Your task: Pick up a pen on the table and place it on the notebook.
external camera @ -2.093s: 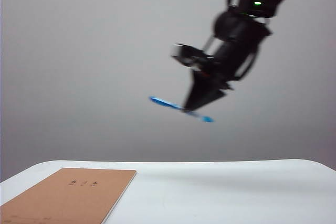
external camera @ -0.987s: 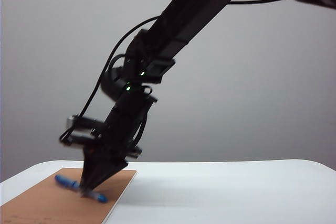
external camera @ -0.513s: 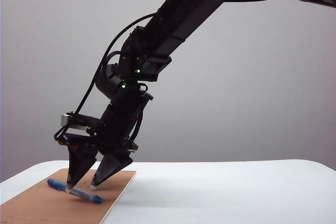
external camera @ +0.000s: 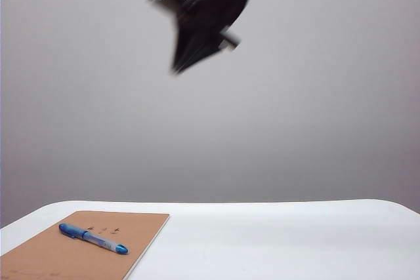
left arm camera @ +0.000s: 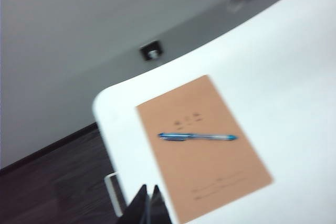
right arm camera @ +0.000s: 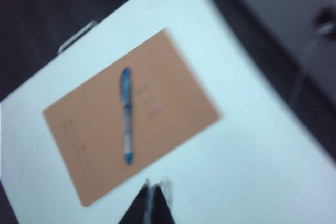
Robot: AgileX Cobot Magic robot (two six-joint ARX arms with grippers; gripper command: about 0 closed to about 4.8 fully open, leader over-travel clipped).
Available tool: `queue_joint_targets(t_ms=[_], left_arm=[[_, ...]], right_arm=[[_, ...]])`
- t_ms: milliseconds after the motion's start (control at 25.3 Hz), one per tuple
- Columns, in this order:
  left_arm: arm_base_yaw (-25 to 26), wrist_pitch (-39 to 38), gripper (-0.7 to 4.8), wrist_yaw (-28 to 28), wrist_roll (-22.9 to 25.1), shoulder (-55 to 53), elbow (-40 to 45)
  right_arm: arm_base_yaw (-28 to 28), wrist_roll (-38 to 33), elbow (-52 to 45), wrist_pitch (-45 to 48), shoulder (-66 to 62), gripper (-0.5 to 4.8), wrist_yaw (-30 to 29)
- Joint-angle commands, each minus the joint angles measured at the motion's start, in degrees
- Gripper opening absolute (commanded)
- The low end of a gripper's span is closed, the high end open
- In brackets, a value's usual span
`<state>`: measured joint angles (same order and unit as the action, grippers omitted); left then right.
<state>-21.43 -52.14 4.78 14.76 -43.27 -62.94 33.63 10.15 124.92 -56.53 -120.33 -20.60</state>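
Looking from outside: the pen lies flat on the notebook, so the job looks done. The right gripper is high up w/ nothing in it, blurry, tips together. Half a sec ago it was low over the notebook, jaws wide apart, pen just dropped.

Left wrist cam: left gripper hangs by the table edge, tips shut & empty, out of the way. Pen sits across the notebook.

Right wrist cam: right gripper closed, holding nothing, far above the pen.
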Motion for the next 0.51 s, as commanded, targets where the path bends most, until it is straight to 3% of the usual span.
queue_joint_targets(t_ms=[39,158,276,316,434,513], left_arm=[[0.07,3.89,-0.06,2.60,-0.28,2.14,-0.31],[0.07,6.27,-0.06,0.31,-0.92,5.38,0.00],[0.09,6.73,-0.06,0.61,-1.70,9.07,1.55],[0.11,8.07,-0.06,0.57,-1.75,11.91,3.58],[0.11,12.11,-0.06,0.59,-3.91,19.52,9.97],[0.11,16.83,-0.06,0.74,-5.44,26.95,16.55]], right_arm=[[-5.40,-0.17,0.20,2.89,11.34,0.08,-0.24],[-9.01,-0.11,0.20,4.92,20.44,-0.02,-0.07],[-11.39,1.57,-0.11,4.76,28.94,-0.02,3.74],[-12.02,3.52,-0.15,4.79,33.07,-0.02,7.87],[-13.11,3.80,-2.54,5.95,41.07,-0.02,11.21],[-14.56,3.61,-11.52,9.68,50.62,-0.02,12.48]])
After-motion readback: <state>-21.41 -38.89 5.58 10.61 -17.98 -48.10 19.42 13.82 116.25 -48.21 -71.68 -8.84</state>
